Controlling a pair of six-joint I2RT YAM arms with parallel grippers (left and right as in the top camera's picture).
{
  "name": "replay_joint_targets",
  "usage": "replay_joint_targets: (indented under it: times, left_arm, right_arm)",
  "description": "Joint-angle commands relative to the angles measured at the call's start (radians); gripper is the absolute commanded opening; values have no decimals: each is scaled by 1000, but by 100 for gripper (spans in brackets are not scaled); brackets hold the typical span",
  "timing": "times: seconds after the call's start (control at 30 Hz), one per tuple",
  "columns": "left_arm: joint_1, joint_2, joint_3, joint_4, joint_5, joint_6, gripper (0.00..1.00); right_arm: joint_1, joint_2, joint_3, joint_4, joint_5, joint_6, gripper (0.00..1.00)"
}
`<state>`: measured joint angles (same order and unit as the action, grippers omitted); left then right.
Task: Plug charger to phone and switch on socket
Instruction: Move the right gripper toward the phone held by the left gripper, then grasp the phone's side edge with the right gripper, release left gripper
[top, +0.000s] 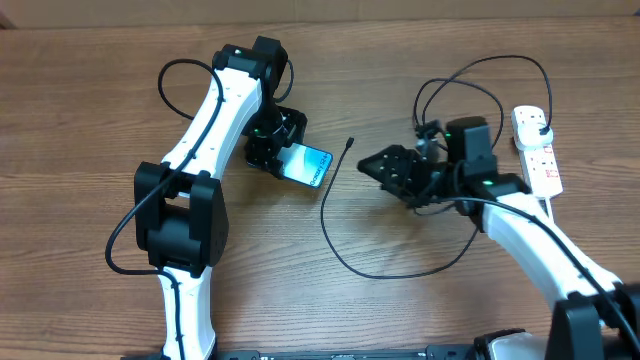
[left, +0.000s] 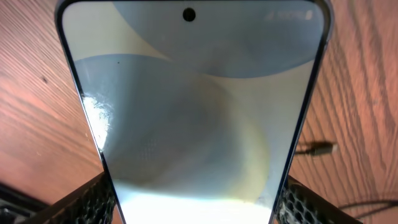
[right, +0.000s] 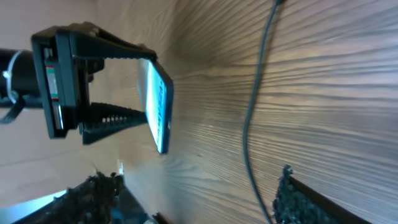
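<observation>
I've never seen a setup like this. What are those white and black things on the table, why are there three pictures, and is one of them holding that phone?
Those are two robot arms at a wooden table. One picture looks down from above; the other two come from small cameras on each wrist. The left arm's fingers hold the phone by its edges, tilted up off the wood; its own camera sees the bright screen close up. The right arm's gripper is open and holds nothing, and points toward the phone. Between them lies the charger, a thin black cable with its small tip free on the table. At the far right lies the socket, a white power strip.
</observation>
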<state>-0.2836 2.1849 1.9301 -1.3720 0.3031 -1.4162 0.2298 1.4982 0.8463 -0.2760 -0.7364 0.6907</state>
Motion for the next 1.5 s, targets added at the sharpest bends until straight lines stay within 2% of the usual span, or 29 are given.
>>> replay_joint_targets:
  times: [0.0,0.23,0.63,1.07,1.47]
  left_arm:
    - [2,1,28,-5,109,-32,64]
    - [2,1,28,-15,195,-27,63]
    - [-65,1,28,-34,203,-29,66]
    - [-108,1,28,-26,271,-51,66]
    - [-110,1,28,-26,275,-51,66]
  right_arm:
    - [48,19,26,56,24,134,78]
    - [138,24,26,111,147,215,68]
    - [196,25,26,148,266,310,57]
    - [214,66,26,169,281,365,36]
    - [214,66,26,174,280,383,29]
